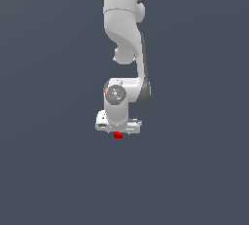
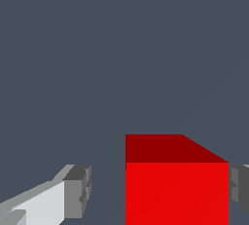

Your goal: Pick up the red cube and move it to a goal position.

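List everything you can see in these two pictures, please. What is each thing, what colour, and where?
red cube: one, bright red, directly under the gripper; in the wrist view it sits between the fingers, close against one and apart from the other.
floor: one, plain dark grey-blue, filling the whole background.
robot arm: one, white with dark joints, reaching down from the top of the exterior view.
gripper: one, white with grey fingertip pads, open, straddling the cube.
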Controlling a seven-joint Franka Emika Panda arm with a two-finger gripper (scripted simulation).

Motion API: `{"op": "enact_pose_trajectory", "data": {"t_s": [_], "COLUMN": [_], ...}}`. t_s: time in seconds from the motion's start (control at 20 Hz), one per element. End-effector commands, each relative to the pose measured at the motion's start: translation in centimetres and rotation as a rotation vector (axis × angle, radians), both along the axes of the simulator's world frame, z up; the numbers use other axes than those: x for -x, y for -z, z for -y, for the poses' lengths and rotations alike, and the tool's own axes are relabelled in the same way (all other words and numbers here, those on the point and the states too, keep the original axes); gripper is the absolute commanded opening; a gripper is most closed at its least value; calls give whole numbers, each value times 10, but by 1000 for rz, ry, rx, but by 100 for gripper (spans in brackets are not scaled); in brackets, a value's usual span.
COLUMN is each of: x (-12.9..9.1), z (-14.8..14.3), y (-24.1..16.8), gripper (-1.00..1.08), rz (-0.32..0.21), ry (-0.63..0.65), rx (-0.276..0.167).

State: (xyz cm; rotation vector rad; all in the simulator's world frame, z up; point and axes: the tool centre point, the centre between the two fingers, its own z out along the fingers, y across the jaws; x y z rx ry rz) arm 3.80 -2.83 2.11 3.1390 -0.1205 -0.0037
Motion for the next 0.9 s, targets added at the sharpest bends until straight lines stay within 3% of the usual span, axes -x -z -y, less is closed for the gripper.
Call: {"op": "enact_pose_trajectory", "data": {"t_s": [0.0, 0.15, 0.2, 0.85], "x": [-2, -2, -2, -2], "z": [1, 1, 1, 1], "y": [2, 1, 1, -1], "gripper": [100, 100, -100, -100], "rz": [3, 2, 2, 2], "ry": [3, 3, 3, 3], "rx": [0, 0, 0, 0]}}
